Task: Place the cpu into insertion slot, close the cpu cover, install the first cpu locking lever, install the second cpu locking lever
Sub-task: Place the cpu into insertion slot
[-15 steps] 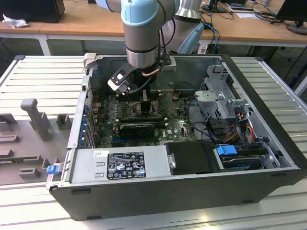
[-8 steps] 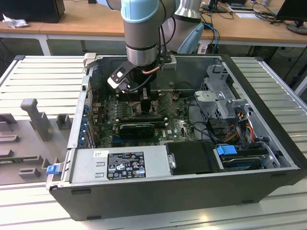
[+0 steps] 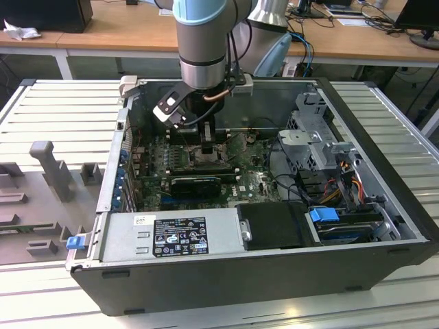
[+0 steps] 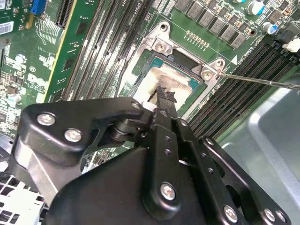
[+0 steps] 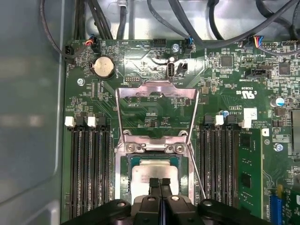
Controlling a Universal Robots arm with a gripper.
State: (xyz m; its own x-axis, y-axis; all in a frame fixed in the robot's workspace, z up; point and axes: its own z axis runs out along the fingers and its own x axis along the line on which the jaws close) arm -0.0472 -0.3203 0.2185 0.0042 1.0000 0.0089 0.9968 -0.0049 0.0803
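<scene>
First wrist view has the fingers (image 5: 154, 187) nearly closed, gripping nothing, tips over the cpu (image 5: 154, 169), which lies in the insertion slot (image 5: 136, 149). The cpu cover (image 5: 140, 89) is open, swung back from it.

Single arm (image 3: 202, 41) stands near-vertical, wrist directly above the cpu (image 5: 154, 169). A camera bracket juts off one side of the wrist. The gripper (image 5: 159, 182) points straight down at the cpu. In both wrist views its two black fingers (image 5: 153, 185) are nearly closed side by side, a small gap at the tips. The tips are over the cpu's top face, near one edge; contact not discernible.
</scene>
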